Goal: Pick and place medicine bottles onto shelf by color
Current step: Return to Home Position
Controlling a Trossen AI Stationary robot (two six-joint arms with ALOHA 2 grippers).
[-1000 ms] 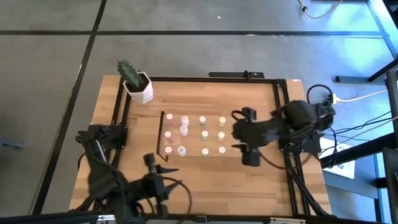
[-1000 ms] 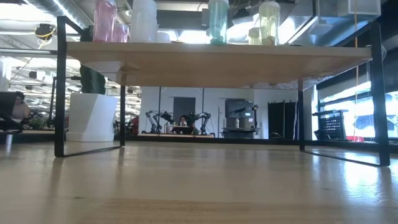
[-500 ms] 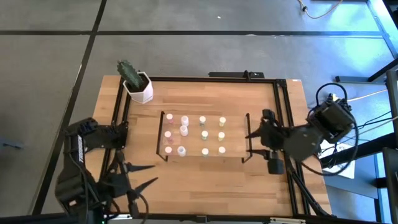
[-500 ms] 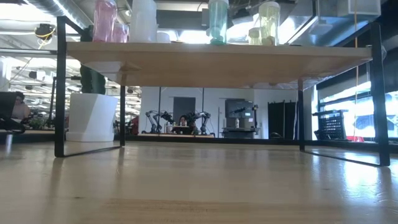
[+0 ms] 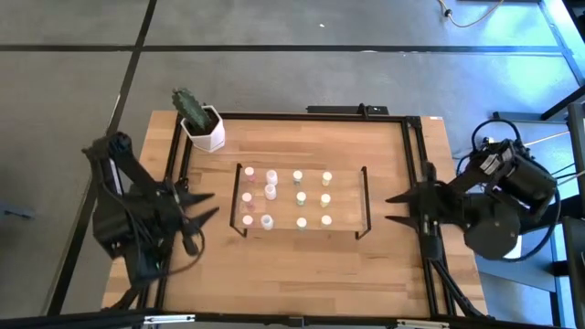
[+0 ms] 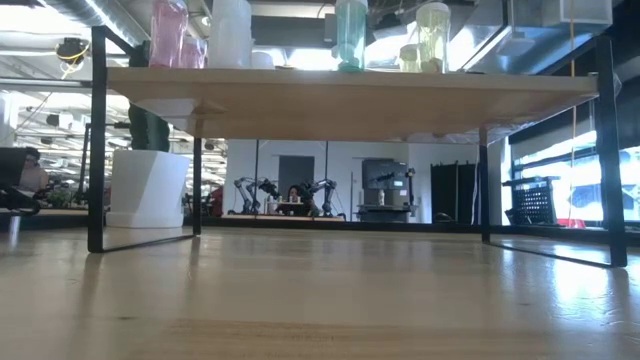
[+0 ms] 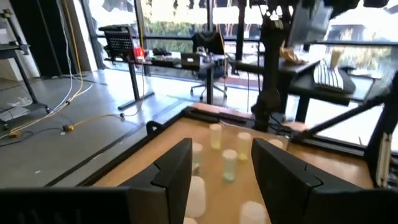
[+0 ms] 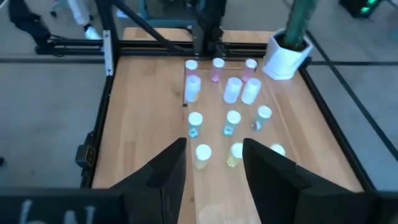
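Observation:
The shelf (image 5: 345,203), a light-wood board on black end frames, stands mid-table. Several small capped bottles stand upright on its top in columns: pink (image 5: 248,196) at the left, then white (image 5: 270,190), pale green (image 5: 300,196) and yellow (image 5: 325,198). The low view shows the board (image 6: 340,95) from below, with bottles (image 6: 350,30) on top. My left gripper (image 5: 214,204) is open and empty left of the shelf, pointing at it (image 7: 221,180). My right gripper (image 5: 388,208) is open and empty just right of the shelf (image 8: 214,165).
A white hexagonal pot with a cactus (image 5: 203,128) stands at the table's far left corner. A black frame (image 5: 416,174) runs round the tabletop. Bare wood lies between the shelf and the near edge (image 5: 302,270). People sit far off in the room (image 6: 293,195).
My right gripper has drawn back from over the shelf's right end toward the table's right edge. My left gripper has swung from the near edge toward the left and far side, and now points at the shelf. The bottles have stayed put.

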